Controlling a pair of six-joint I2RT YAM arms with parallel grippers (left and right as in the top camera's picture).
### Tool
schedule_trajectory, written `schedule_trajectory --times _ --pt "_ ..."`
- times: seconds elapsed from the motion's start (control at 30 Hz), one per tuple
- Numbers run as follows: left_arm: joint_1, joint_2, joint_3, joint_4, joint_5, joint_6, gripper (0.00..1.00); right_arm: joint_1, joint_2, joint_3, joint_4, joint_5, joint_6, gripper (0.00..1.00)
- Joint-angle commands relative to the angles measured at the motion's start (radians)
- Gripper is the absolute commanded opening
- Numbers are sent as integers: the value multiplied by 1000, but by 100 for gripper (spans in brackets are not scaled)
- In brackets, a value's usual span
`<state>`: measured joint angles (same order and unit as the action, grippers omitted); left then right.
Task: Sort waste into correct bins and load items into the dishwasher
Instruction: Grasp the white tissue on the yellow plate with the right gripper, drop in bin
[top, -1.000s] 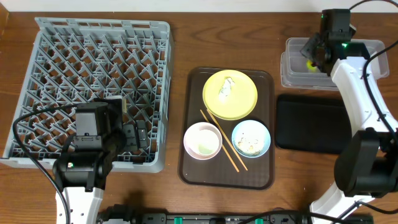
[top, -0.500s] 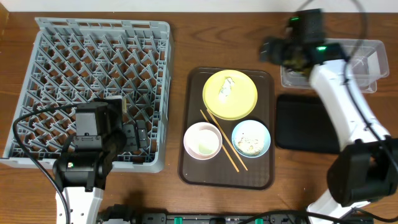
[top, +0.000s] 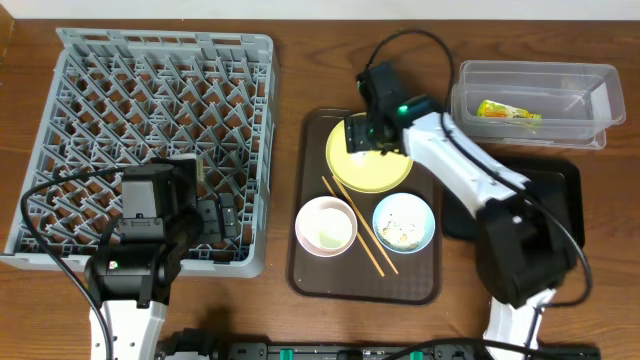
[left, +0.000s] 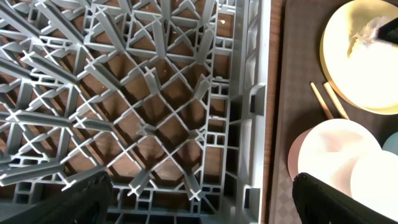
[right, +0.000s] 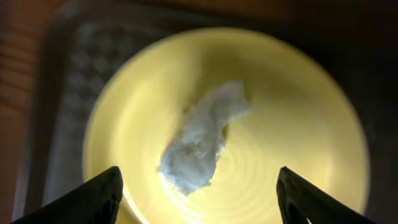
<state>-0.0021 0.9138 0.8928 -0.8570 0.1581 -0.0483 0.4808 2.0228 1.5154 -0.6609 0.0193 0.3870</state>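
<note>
My right gripper is open and hovers over the round yellow plate on the brown tray. The crumpled white tissue lies on the plate, just ahead of the two fingers. The green-and-orange wrapper lies in the clear tub. The black tray sits below the tub. The pink-white bowl, the wooden chopsticks and the light blue bowl holding rice scraps are on the brown tray. My left gripper is open over the front right corner of the grey dish rack.
The brown serving tray lies between the rack and the bins. The right arm stretches across from the lower right over the black tray. A smaller whitish round shape shows inside the pink-white bowl. I cannot tell if it is the cup.
My right arm has swung left from the clear tub to over the yellow plate. The wrapper now lies uncovered in the tub. The left arm has not moved.
</note>
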Motion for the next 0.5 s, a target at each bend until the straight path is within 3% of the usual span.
schedule_trajectory --times 0.0,0.17,0.33,0.4,0.47 --pt "-4 1 27 -3 6 -1 94 18 59 -6 8 37 63 69" --pt "-4 1 27 -3 6 -1 94 19 92 -6 44 33 73 56" --pt "-4 1 27 -3 6 -1 94 19 90 -5 34 32 72 9" --pt "-4 1 27 -3 6 -1 94 15 79 1 11 32 71 1" --pt "-4 1 27 -3 6 -1 94 2 51 13 -12 37 52 1"
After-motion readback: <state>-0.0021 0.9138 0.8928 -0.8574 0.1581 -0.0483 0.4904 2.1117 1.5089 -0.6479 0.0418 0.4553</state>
